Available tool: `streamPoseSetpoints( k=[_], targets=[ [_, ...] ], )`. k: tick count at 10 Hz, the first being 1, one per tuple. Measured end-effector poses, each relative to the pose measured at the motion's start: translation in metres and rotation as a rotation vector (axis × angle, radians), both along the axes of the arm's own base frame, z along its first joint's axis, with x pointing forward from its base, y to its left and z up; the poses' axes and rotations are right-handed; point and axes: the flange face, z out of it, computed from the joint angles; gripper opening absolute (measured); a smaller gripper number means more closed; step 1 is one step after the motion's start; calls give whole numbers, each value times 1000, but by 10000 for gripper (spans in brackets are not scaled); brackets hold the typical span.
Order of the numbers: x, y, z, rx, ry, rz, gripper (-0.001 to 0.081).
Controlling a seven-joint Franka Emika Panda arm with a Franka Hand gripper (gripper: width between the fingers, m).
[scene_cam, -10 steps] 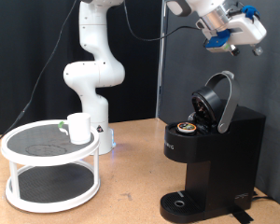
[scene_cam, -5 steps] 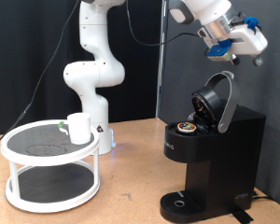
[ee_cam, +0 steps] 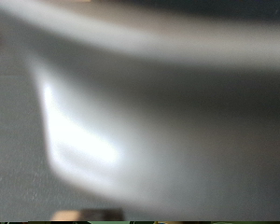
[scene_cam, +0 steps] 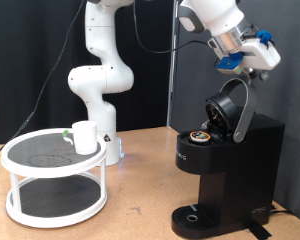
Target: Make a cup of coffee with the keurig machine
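Observation:
The keurig machine (scene_cam: pixel 240 165) stands at the exterior view's right with its domed lid (scene_cam: pixel 230 106) hinged open. A brown-topped pod (scene_cam: pixel 199 137) sits in the open chamber. My gripper (scene_cam: pixel 256 60) hangs just above the raised lid's silver handle, close to it or touching it. The white cup (scene_cam: pixel 85 137) stands on the top tier of the white round stand (scene_cam: pixel 30 170) at the exterior view's left, far from the gripper. The wrist view shows only a blurred grey curved surface (ee_cam: pixel 149 121) very close to the camera. No fingers show there.
The arm's white base (scene_cam: pixel 102 80) stands behind the stand. A light grey pole (scene_cam: pixel 174 70) rises behind the machine. The machine's round drip tray (scene_cam: pixel 195 217) holds nothing. The wooden table (scene_cam: pixel 140 215) shows between stand and machine.
My gripper has moved down, from a little higher above the machine to just over the open lid's handle. Cup, pod and lid have not moved.

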Motion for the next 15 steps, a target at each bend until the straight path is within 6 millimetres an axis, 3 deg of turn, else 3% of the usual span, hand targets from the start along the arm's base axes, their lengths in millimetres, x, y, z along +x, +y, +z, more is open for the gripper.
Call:
streamPoseSetpoints(
  k=[1, 2, 8, 15],
  targets=[
    [0, -2, -4, -3, 6, -1, 142],
    [-1, -5, -9, -7, 8, 3, 30],
    [-12, -21, -8, -23, -45, 44, 0],
    [-26, -104, -5, -35, -99, -20, 0]
  ],
)
